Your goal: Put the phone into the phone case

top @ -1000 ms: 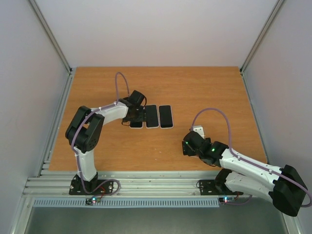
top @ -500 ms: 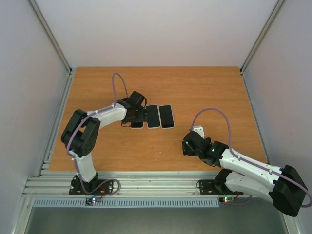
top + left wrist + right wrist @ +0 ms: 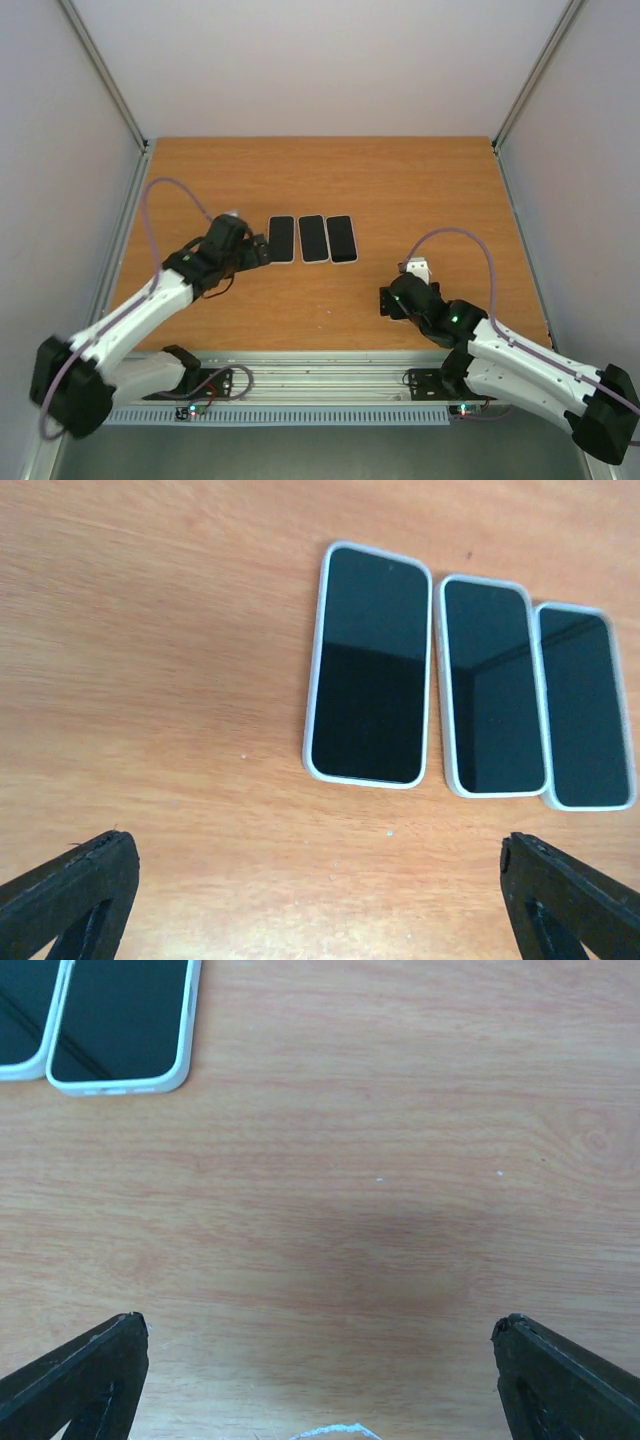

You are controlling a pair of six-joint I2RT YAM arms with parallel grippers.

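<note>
Three black-screened phones in pale cases lie side by side on the wooden table: the left one [image 3: 281,238] [image 3: 369,665], the middle one [image 3: 313,238] [image 3: 491,687] and the right one [image 3: 342,239] [image 3: 587,708]. The right one also shows in the right wrist view [image 3: 124,1023]. My left gripper [image 3: 258,254] [image 3: 318,900] is open and empty, just left of and nearer than the left phone. My right gripper [image 3: 392,300] [image 3: 320,1380] is open and empty over bare wood, to the right of and nearer than the row.
The wooden table [image 3: 400,190] is walled by white panels on the left, back and right. An aluminium rail [image 3: 300,375] runs along the near edge by the arm bases. Purple cables loop over both arms.
My left arm has pulled back from over the left phone toward the near left, uncovering all three phones. My right gripper has barely moved.
</note>
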